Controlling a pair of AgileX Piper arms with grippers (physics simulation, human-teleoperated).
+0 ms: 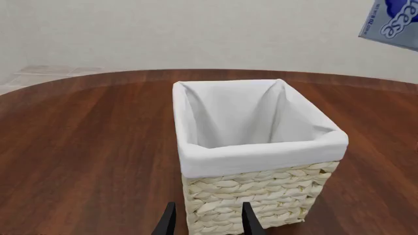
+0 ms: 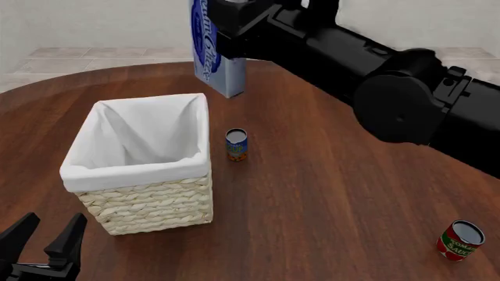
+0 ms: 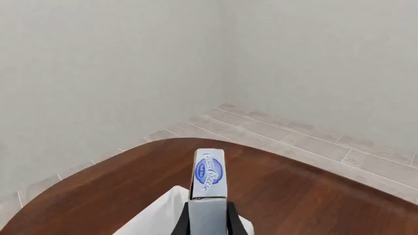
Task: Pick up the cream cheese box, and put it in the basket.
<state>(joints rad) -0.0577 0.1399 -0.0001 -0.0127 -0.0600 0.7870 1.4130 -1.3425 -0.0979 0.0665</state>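
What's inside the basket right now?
Only the white cloth lining shows inside the basket; no object is in it. Its floor is hidden by the near wall in both views. The cream cheese box is in the right claw, raised.

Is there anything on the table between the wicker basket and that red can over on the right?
Yes: in the front view, a small blue-and-orange can stands near the cream woven basket; onward to the red can is only bare wood.
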